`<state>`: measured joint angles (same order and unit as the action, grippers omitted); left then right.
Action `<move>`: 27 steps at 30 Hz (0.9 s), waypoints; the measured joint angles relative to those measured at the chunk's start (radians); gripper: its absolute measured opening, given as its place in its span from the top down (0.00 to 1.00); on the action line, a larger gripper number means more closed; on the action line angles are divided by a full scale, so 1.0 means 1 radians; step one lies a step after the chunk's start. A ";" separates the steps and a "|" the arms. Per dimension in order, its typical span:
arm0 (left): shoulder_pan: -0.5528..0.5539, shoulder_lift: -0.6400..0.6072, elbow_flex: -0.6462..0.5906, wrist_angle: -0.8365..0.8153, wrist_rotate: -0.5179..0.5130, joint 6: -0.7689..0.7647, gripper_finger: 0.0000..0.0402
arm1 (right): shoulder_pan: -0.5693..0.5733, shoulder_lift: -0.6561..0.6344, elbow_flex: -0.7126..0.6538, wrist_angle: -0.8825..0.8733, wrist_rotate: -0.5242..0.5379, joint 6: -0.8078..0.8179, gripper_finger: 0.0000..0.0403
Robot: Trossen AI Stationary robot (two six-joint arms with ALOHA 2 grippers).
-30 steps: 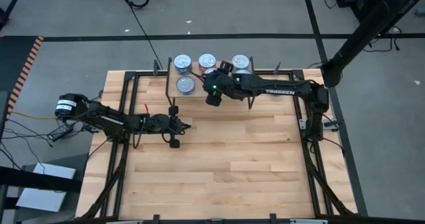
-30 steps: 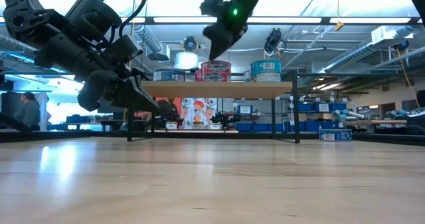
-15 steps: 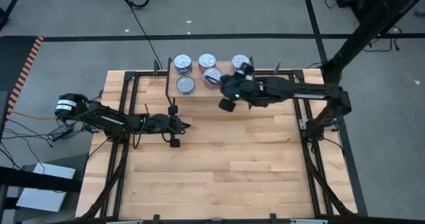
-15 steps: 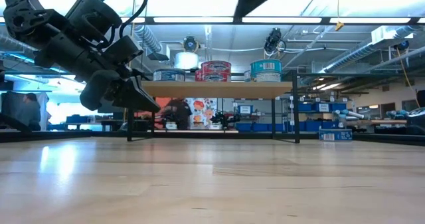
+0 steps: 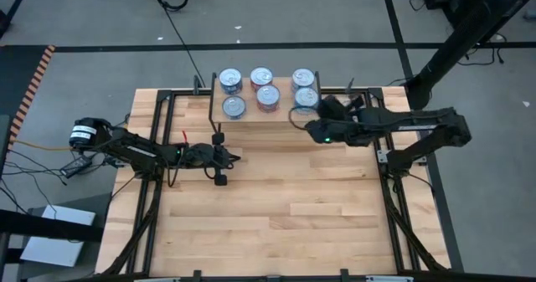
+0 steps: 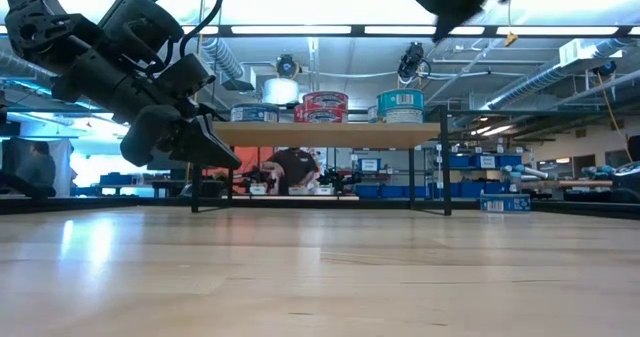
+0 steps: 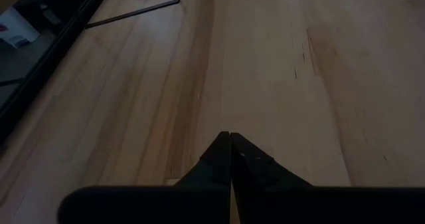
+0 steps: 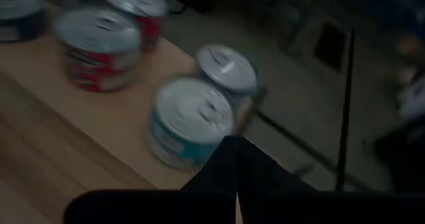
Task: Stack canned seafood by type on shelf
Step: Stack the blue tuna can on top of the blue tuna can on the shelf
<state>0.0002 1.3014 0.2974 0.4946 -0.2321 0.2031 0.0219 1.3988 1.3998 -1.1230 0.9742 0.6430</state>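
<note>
R hand (image 5: 323, 105) shut, empty, beside shelf (image 5: 251, 113); slatted wood table (image 5: 276, 207).

Six tins (image 5: 267, 89) sit on the shelf (image 5: 251, 113) (image 5: 295, 117) in two rows of three, just left of the right gripper. The left gripper (image 5: 219, 156) hangs over the table (image 5: 318, 207), well in front of the shelf's left end.

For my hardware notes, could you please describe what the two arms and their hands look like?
Both arms are dark, jointed and cabled. The left arm has a silver-white cylinder near its base; its hand ends in black tapered fingers. The right arm shows a green light near its hand.
</note>
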 joint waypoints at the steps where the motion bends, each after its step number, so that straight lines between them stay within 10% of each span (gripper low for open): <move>1: 0.000 0.000 0.000 0.000 0.000 0.000 0.99 | -0.008 -0.031 -0.042 0.001 -0.002 0.047 0.99; 10: 0.000 0.000 0.000 0.001 0.000 -0.006 0.99 | -0.130 -0.323 -0.400 0.061 -0.100 0.295 0.99; 27: 0.000 0.000 0.000 0.004 0.000 -0.018 0.99 | -0.368 -0.596 -0.864 0.493 -0.185 0.279 1.00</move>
<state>0.0002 1.3014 0.2974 0.4984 -0.2325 0.1852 -0.3459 0.8027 0.5360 -0.6297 0.7889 0.9222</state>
